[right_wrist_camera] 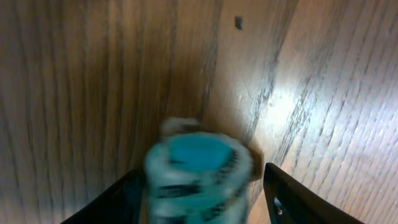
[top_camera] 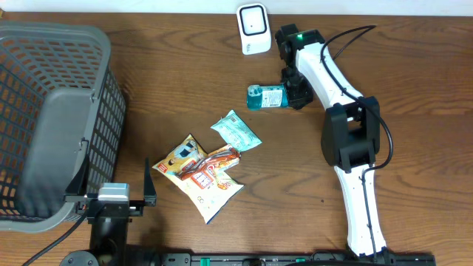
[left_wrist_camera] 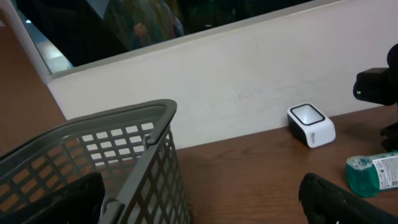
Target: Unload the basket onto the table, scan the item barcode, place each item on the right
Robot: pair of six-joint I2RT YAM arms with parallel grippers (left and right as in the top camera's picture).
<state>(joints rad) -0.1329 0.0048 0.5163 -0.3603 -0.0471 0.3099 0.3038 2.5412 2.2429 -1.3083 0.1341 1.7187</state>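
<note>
The right hand [top_camera: 293, 94] is seen with its jaws parted around the bottle [top_camera: 266, 97]; a gap is left at one finger [right_wrist_camera: 292, 193], so nothing is gripped. The bottle is laid on its side on the counter [top_camera: 185, 74], near the scanner [top_camera: 253, 28]. Packets [top_camera: 199, 174] are found close by. The left hand [top_camera: 118, 185] is held wide open and empty, beside the basket [top_camera: 44, 44].

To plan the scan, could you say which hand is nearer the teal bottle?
Right: the right hand flanks the teal bottle; the left hand sits far off by the gray basket.
</note>
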